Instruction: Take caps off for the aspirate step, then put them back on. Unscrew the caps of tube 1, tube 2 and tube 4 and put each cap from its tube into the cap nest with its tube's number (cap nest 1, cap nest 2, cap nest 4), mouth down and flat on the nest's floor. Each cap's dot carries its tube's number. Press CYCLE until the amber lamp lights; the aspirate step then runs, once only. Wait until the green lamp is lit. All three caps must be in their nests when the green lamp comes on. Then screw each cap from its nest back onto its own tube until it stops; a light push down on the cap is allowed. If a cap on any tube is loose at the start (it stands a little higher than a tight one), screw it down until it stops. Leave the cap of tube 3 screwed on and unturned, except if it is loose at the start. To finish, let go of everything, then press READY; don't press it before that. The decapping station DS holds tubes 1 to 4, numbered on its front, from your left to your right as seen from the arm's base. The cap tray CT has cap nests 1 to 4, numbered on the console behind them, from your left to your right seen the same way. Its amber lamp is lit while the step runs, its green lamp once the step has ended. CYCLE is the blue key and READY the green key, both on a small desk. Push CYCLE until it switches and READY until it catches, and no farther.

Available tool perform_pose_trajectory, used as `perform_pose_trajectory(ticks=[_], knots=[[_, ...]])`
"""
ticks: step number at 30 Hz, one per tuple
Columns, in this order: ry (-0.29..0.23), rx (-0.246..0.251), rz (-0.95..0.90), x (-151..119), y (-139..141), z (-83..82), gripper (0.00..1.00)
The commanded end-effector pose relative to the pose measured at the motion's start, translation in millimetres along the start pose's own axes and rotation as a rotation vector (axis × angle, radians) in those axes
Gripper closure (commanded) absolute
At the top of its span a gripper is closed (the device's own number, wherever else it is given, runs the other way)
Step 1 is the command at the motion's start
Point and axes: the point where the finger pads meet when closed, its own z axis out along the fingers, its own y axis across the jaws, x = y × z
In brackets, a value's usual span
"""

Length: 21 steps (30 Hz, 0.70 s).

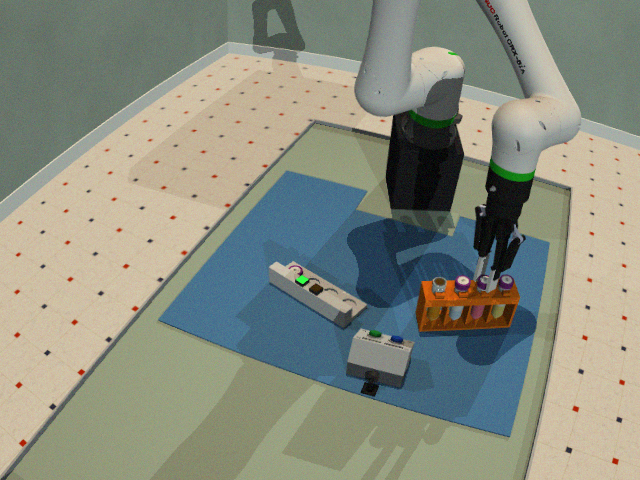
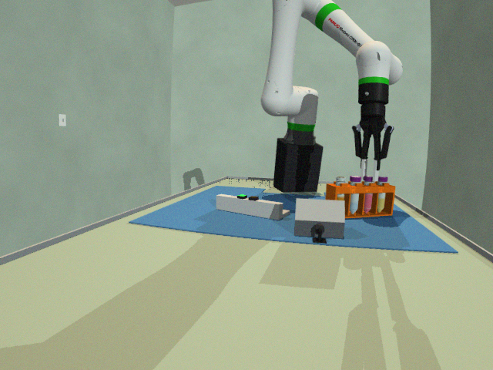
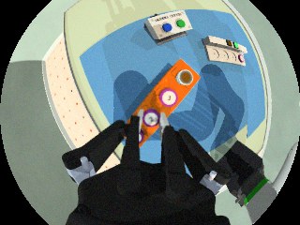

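Fingers (image 1: 484, 272) open around purple cap (image 1: 484, 282) on third tube from left in top view, orange rack (image 1: 467, 315) sitting on bench (image 1: 155, 423)

Cap tray (image 1: 330, 310), desk (image 1: 379, 356) and station (image 1: 465, 320) on mat (image 1: 258, 289).

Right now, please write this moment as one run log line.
tool open around purple round cap | orange tube rack | green lamp lit
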Motion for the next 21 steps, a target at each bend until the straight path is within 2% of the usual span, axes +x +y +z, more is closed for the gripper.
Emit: perform_pose_trajectory(ticks=[1,9,16,18,21], knots=[[0.000,0.000,0.000,0.2,-0.2,0.1,1.00],[0.000,0.000,0.000,0.2,-0.2,0.1,1.00],[0.000,0.000,0.350,0.2,-0.2,0.4,1.00],[0.000,0.000,0.350,0.2,-0.2,0.4,1.00],[0.000,0.000,0.500,0.2,-0.2,0.6,1.00]])
